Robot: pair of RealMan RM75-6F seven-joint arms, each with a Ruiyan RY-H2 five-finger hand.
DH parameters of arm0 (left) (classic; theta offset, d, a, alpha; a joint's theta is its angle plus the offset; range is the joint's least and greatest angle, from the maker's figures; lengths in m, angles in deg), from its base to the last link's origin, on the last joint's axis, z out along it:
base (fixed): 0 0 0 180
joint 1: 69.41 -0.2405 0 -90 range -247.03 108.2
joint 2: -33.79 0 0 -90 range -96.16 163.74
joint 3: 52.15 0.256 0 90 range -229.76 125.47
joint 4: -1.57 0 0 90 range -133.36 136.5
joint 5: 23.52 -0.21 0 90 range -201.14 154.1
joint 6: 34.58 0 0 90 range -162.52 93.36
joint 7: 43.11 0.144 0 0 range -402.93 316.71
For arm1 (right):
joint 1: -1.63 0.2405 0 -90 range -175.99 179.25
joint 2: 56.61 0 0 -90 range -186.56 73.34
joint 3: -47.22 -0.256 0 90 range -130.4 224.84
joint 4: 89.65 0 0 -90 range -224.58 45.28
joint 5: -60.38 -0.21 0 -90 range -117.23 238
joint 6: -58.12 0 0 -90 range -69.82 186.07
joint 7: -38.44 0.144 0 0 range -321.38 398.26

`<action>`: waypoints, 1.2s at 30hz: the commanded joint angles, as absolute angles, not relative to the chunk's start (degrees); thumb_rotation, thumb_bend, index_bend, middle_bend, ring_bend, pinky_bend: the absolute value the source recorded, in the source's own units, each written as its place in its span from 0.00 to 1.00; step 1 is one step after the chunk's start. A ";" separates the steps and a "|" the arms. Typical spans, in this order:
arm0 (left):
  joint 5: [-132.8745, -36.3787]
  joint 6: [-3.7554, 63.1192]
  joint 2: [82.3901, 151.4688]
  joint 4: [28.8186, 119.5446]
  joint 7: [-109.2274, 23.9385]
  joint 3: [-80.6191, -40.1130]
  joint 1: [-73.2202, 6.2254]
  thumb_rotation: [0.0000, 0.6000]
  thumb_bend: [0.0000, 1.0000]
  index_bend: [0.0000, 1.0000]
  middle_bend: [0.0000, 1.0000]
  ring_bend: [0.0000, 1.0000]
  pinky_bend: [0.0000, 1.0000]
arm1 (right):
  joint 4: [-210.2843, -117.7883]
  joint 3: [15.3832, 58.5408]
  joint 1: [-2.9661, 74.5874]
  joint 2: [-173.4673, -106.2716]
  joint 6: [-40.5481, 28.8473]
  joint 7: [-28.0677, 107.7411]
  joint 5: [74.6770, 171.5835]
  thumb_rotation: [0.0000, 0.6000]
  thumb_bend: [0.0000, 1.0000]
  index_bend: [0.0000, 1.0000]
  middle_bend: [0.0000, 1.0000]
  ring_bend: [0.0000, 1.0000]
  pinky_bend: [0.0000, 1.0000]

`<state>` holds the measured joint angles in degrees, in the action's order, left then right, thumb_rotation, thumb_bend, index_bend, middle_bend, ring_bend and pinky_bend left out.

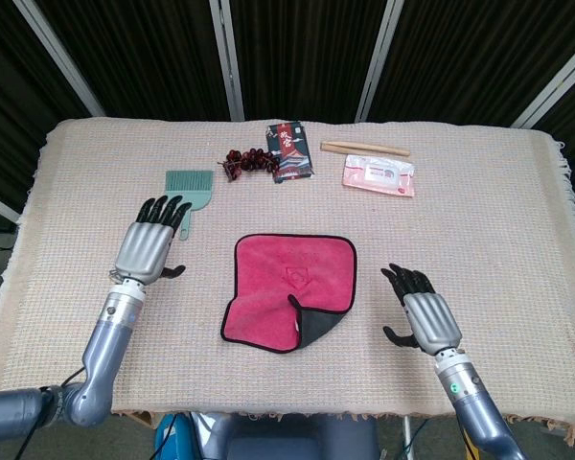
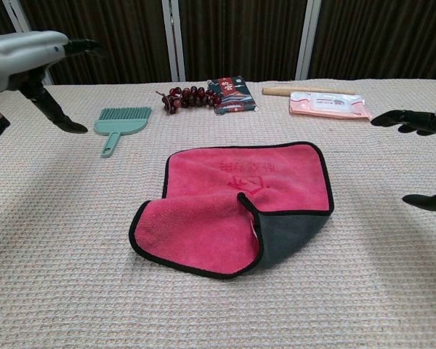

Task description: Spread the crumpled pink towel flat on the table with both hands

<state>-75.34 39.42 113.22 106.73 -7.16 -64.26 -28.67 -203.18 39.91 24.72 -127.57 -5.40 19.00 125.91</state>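
Observation:
The pink towel (image 1: 287, 287) (image 2: 232, 200) lies at the table's middle, mostly flat, black-edged. Its near right corner is folded over, showing the dark grey underside (image 1: 316, 326) (image 2: 291, 233). My left hand (image 1: 149, 247) (image 2: 29, 54) hovers to the left of the towel, fingers spread and empty, well apart from the cloth. My right hand (image 1: 424, 318) (image 2: 421, 120) floats to the right of the towel, fingers spread, holding nothing; only its fingertips show at the chest view's right edge.
A green hand brush (image 1: 188, 188) (image 2: 120, 121) lies just beyond my left hand. Along the far side sit dark red grapes (image 1: 246, 161), a dark packet (image 1: 289, 151), a wooden stick (image 1: 364, 149) and a pink wipes pack (image 1: 378, 177).

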 commanded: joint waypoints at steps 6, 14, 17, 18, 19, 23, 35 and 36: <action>-89.01 50.65 104.11 118.38 -18.41 -56.33 -41.53 1.00 0.09 0.09 0.03 0.00 0.00 | -203.72 38.53 29.33 -127.20 -0.35 16.30 122.69 1.00 0.30 0.04 0.00 0.00 0.00; -98.46 55.56 101.44 115.71 -24.63 -50.50 -48.79 1.00 0.09 0.10 0.02 0.00 0.00 | -202.42 38.41 34.98 -130.84 3.59 10.94 116.53 1.00 0.33 0.27 0.00 0.00 0.00; -99.65 56.19 101.49 114.59 -27.08 -50.46 -50.31 1.00 0.09 0.10 0.02 0.00 0.00 | -201.88 38.24 37.20 -132.90 3.64 8.49 113.58 1.00 0.34 0.34 0.00 0.00 0.00; -99.90 55.94 101.50 114.09 -27.93 -50.62 -50.62 1.00 0.09 0.10 0.02 0.00 0.00 | -201.56 38.16 38.05 -133.89 3.48 7.69 112.55 1.00 0.35 0.36 0.00 0.00 0.00; -99.93 55.68 101.42 113.80 -28.23 -50.78 -50.76 1.00 0.09 0.10 0.02 0.00 0.00 | -201.24 38.22 38.68 -134.82 3.32 7.03 111.81 1.00 0.35 0.36 0.00 0.00 0.00; -100.00 54.53 101.80 112.73 -28.60 -51.56 -51.17 1.00 0.09 0.10 0.02 0.00 0.00 | -199.04 38.17 41.76 -138.12 3.18 4.06 107.87 1.00 0.36 0.36 0.00 0.00 0.00; -101.42 52.28 102.83 112.04 -28.33 -52.75 -52.41 1.00 0.09 0.10 0.02 0.00 0.00 | -195.34 39.25 47.17 -143.03 1.56 -0.09 100.04 1.00 0.38 0.36 0.00 0.00 0.00; -101.45 52.14 102.85 112.04 -28.36 -52.79 -52.46 1.00 0.09 0.10 0.02 0.00 0.00 | -195.24 39.36 47.41 -143.23 1.35 -0.41 99.73 1.00 0.40 0.36 0.00 0.00 0.00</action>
